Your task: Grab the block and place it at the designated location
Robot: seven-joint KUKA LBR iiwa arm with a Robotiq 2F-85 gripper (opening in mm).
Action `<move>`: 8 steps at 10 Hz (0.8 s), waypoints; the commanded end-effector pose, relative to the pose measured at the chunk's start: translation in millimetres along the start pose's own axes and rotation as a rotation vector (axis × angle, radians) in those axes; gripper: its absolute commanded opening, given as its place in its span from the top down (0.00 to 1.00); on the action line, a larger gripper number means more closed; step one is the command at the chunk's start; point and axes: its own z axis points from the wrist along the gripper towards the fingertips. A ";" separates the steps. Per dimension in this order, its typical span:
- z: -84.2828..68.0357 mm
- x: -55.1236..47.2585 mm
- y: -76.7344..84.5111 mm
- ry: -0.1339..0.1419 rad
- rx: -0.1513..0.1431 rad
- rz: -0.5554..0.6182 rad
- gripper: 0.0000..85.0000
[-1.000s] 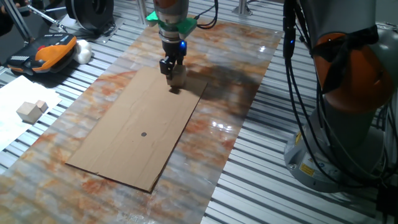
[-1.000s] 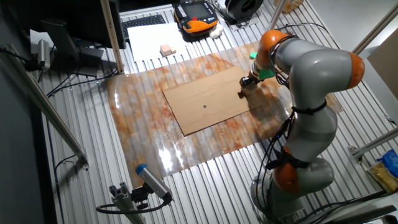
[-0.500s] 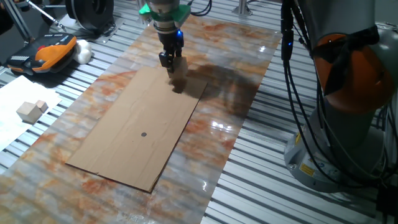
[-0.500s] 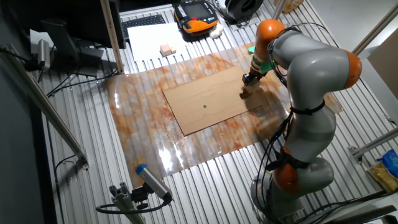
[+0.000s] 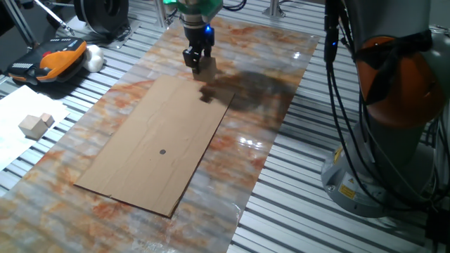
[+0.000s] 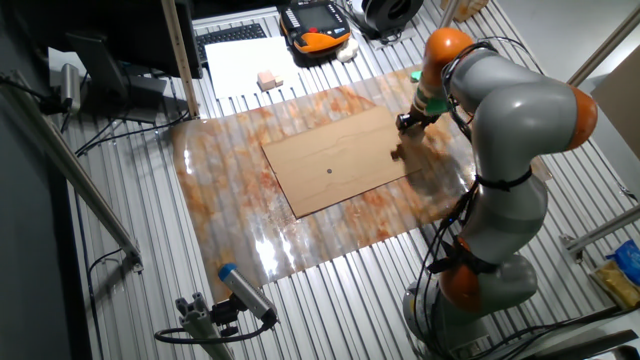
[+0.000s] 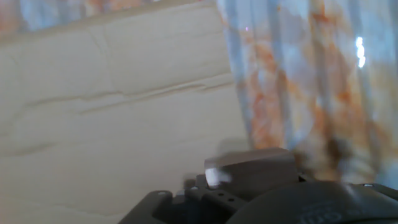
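My two fixed cameras high at different angles, sharing the cardboard sheet [image 5: 158, 144]; hand camera close above it.

Bright, even overhead light across both fixed views, and sharp focus. The glossy orange-and-grey marbled surface [image 5: 274, 133] throws white glare patches near its right edge, more in the other fixed view at its near end. A soft dark shadow spreads on it right of the flat brown cardboard sheet [image 5: 158, 144]. Hand view is soft and smeared, with a small glare streak at the far right and the dark hand housing a blur at the bottom.
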 end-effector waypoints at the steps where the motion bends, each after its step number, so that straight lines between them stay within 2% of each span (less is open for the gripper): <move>1: -3.3 6.7 7.9 0.001 0.003 0.061 1.00; 2: -3.0 11.4 10.9 0.005 -0.029 0.145 1.00; 3: -3.0 11.4 10.9 0.004 -0.061 0.207 1.00; 4: -3.0 11.4 10.9 -0.007 -0.041 0.224 1.00; 5: -3.0 11.4 10.9 -0.005 -0.032 0.231 1.00; 6: -3.0 11.4 10.9 -0.007 -0.006 0.216 1.00; 7: -3.0 11.4 10.9 -0.016 0.048 0.184 1.00; 8: -3.0 11.4 10.9 -0.024 0.072 0.165 1.00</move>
